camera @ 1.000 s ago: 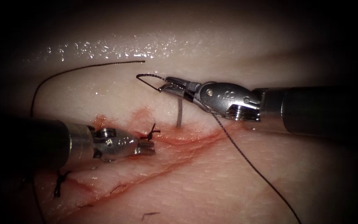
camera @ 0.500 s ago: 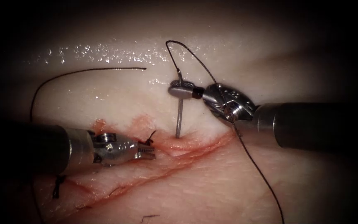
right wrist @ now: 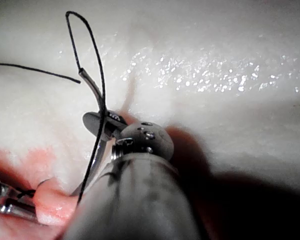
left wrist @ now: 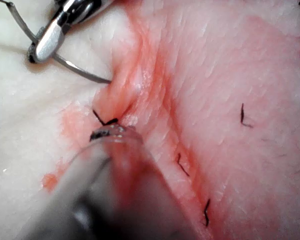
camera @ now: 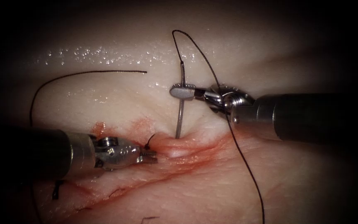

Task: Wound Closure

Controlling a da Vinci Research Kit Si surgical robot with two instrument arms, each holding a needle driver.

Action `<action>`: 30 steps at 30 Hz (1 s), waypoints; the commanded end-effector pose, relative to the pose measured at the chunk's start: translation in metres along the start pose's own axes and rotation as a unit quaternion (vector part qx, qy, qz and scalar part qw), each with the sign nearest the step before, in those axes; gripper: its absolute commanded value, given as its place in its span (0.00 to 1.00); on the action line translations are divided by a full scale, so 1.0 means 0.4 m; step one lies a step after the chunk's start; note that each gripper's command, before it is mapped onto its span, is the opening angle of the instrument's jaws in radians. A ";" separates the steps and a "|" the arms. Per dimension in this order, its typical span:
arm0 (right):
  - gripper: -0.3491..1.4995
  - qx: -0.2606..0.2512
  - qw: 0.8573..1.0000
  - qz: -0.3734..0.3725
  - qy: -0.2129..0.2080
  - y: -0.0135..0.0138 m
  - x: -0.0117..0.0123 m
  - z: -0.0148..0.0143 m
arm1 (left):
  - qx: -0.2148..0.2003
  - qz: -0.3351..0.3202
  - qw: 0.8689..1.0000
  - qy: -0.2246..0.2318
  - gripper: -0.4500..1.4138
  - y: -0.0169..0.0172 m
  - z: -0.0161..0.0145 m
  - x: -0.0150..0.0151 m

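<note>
Tissue point(camera: 270, 178) lies under both tools, the cut point(camera: 187, 155) running as a reddened line from lower left to upper right, wet with red fluid point(camera: 141, 124) along its edges. Near the cut's left end sits an earlier knot point(camera: 56, 191), and a loose strand point(camera: 92, 73) arcs across the pale surface above. The right tool point(camera: 183, 91) is clamped across the needle point(camera: 180, 120) close to its swaged end, holding it nearly upright. The tip meets the tissue just above the cut, where the surface bulges slightly; in the left wrist view the needle point(left wrist: 80, 72) ends at that raised fold, so it looks just entered. A second ago the needle already stood nearly upright in the jaws, and the wrist has since pressed the tip down. The thread point(camera: 245, 166) loops up from the swage, then trails down past the right tool's wrist. The left tool point(camera: 148, 157), jaws clenched, presses on the cut's edge just left of the needle, beside a short cut end point(camera: 149, 141); whether it pinches tissue I cannot tell. The step looks like driving a new bite. Continuing calls for rotating along the needle's curve rather than pushing straight.
</note>
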 end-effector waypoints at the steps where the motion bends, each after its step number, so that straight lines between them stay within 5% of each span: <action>1: 0.00 0.004 1.000 0.005 -0.004 0.0008 -0.0014 0.0030 | 0.000 0.000 1.000 0.001 0.34 0.0003 0.0023 0.0003; 30: 0.00 0.035 0.987 0.154 -0.018 -0.0052 -0.0167 0.0090 | 0.001 0.001 1.000 0.000 0.34 0.0001 0.0022 0.0003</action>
